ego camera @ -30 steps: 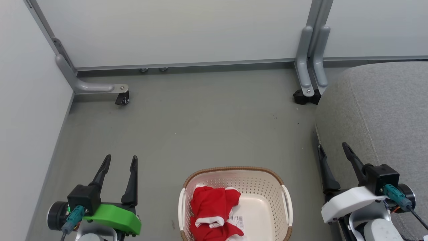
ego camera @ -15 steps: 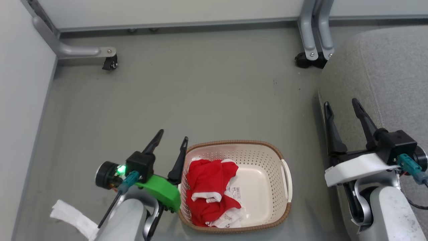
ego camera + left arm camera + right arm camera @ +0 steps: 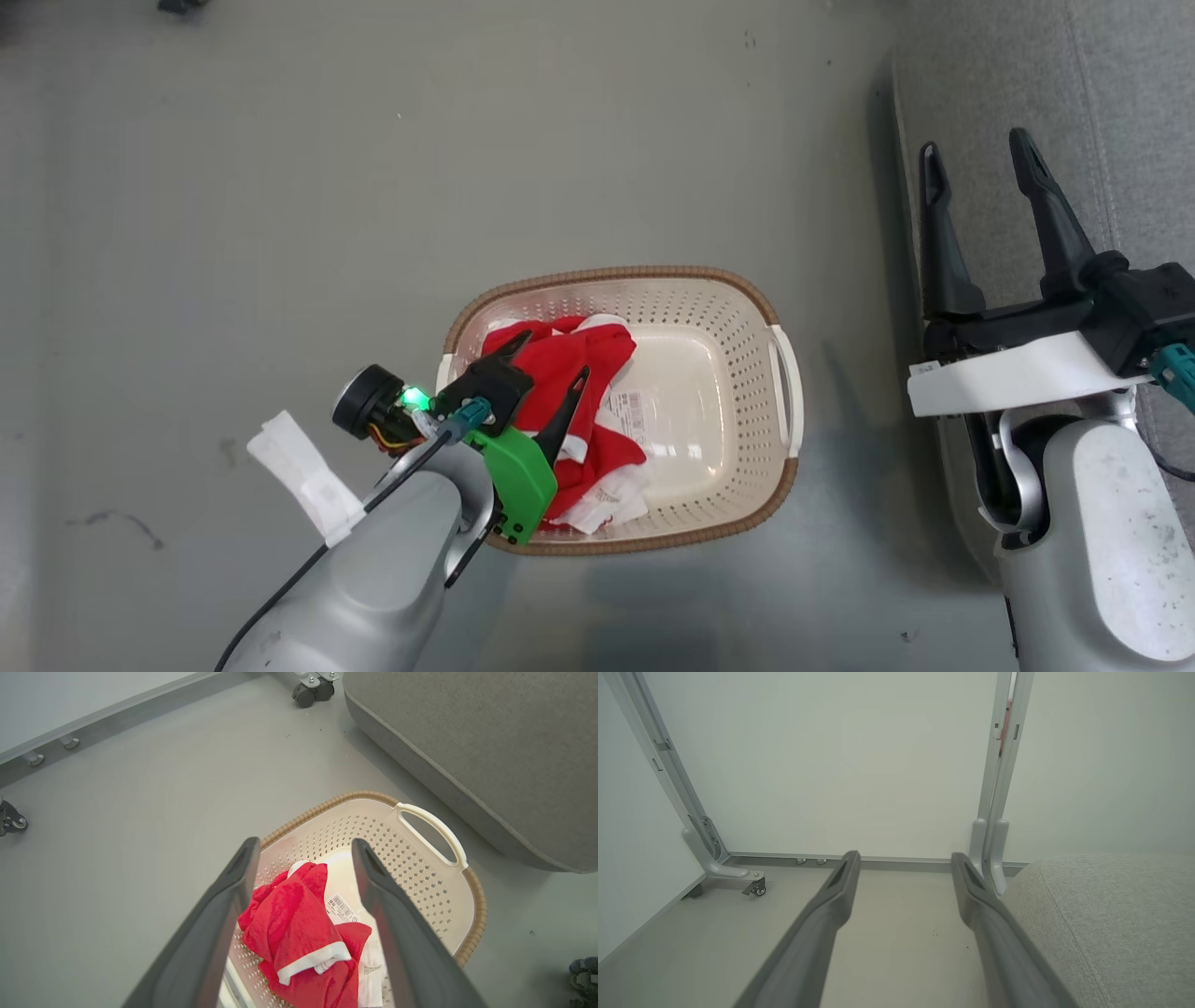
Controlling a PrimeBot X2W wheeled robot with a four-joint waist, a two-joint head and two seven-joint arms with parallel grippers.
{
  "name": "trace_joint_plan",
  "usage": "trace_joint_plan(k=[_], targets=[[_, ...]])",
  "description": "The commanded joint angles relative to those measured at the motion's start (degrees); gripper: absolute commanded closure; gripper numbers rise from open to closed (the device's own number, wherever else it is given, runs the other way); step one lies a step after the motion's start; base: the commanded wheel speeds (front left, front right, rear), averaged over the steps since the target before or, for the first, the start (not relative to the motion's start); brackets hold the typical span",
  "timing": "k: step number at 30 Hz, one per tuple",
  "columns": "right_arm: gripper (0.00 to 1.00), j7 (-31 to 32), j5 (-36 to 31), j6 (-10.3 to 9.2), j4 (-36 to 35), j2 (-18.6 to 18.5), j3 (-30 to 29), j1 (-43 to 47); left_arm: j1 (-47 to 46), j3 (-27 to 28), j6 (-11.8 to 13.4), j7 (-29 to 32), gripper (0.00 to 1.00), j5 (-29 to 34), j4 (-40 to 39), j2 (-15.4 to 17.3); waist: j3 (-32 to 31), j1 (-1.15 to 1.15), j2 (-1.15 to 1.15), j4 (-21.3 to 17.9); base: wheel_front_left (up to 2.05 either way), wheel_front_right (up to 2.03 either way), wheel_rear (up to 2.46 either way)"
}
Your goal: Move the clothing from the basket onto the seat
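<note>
The cream basket (image 3: 653,273) with a brown rim stands on the grey floor. The red clothing (image 3: 602,347) with white trim lies bunched in its left half. My left gripper (image 3: 557,353) hangs open over that pile, holding nothing. In the left wrist view the clothing (image 3: 294,924) shows between the two dark fingers (image 3: 219,914) of the left gripper (image 3: 304,843), inside the basket (image 3: 476,905). My right gripper (image 3: 973,143) stands open and empty over the edge of the grey seat (image 3: 1120,84). The right wrist view has the right gripper (image 3: 903,856) beside the seat (image 3: 1101,914).
A barcode sticker (image 3: 635,409) sits on the basket's bare bottom. Pale partition walls on castor feet (image 3: 754,884) close off the far side, and another castor (image 3: 306,695) stands near the seat (image 3: 467,732). A white tag (image 3: 303,476) hangs from my left forearm.
The head camera has tilted down, so the whole picture shifted. My left gripper has swung right from beside the basket to over the clothing. Both grippers stay open.
</note>
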Motion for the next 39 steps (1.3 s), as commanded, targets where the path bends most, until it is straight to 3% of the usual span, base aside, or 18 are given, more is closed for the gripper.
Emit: trace_joint_plan(k=[1, 16, 29, 39], targets=[[0.0, -0.6, 0.3, 0.0, -0.4, -0.1, 0.1, -1.4, -2.6, -1.2, -0.2, 0.4, 0.0, -0.5, 1.6, 0.0, 8.6, -0.02, 0.0, -3.8, 0.0, 0.0, 0.0], [0.0, -4.2, 3.6, 0.0, 0.8, 0.0, 2.8, -6.2, -15.5, -12.0, -0.2, 5.0, 0.0, -3.5, 16.9, 1.4, 21.6, -0.02, 0.0, -9.5, 0.0, 0.0, 0.0], [0.0, -6.9, 7.4, 0.0, 4.7, 0.0, 5.4, -7.4, -19.8, -17.5, -0.2, 9.5, 0.0, -2.3, 22.4, 3.6, 24.9, -0.02, 0.0, -13.3, 0.0, 0.0, 0.0], [0.0, -7.7, 9.2, 0.0, 6.4, 0.0, 7.0, -8.1, -22.1, -20.1, -0.1, 17.0, 0.0, -1.7, 24.0, 5.5, 26.0, -0.02, 0.0, -15.1, 0.0, 0.0, 0.0]])
